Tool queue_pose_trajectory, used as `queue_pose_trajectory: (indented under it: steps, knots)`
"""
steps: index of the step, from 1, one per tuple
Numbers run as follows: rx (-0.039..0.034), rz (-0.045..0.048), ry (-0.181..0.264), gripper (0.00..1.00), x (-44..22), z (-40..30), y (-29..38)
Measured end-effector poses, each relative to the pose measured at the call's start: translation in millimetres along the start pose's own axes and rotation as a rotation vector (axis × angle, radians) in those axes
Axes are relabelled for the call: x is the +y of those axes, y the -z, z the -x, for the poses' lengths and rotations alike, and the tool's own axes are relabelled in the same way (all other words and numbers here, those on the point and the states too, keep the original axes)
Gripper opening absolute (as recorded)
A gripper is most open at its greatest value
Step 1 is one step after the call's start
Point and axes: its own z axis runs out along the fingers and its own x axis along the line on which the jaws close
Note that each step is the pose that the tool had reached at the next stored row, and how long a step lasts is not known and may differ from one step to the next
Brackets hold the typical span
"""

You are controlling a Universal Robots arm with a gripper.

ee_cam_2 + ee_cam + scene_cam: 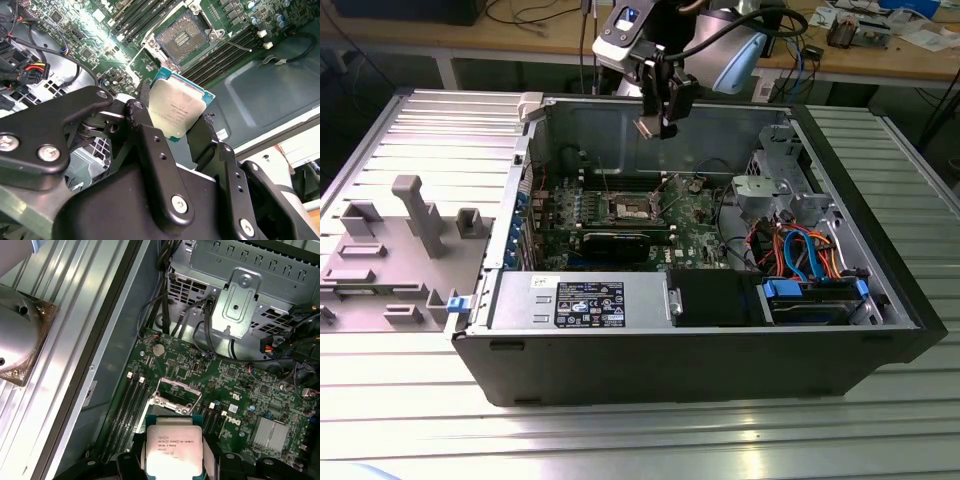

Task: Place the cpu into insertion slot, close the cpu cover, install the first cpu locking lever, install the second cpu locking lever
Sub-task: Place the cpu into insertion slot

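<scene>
Gripper (176,119) jaws clamp the small flat silver-topped square cpu (179,106) by opposite edges, hovering above the open silver-rimmed insertion slot (183,38). Chip looks light, stiff, delicate underneath, so edge hold only, I'd say.

Your open black computer case (670,370) sat on the ribbed metal counter (620,440); a grey plastic fixture tray (380,270) lay beside it, at the exterior view's left.

Ribbed metal table (620,440), open black PC case (670,370) sitting mid-table, grey fixture tray (420,272) just beside it on exterior view's left
</scene>
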Motion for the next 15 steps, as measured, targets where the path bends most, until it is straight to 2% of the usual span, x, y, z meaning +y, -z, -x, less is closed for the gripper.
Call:
queue_pose_trajectory:
  steps: [15]
  knots:
    - [-0.0015, 0.0003, -0.017, 0.54, 0.2, 0.1, -0.2]
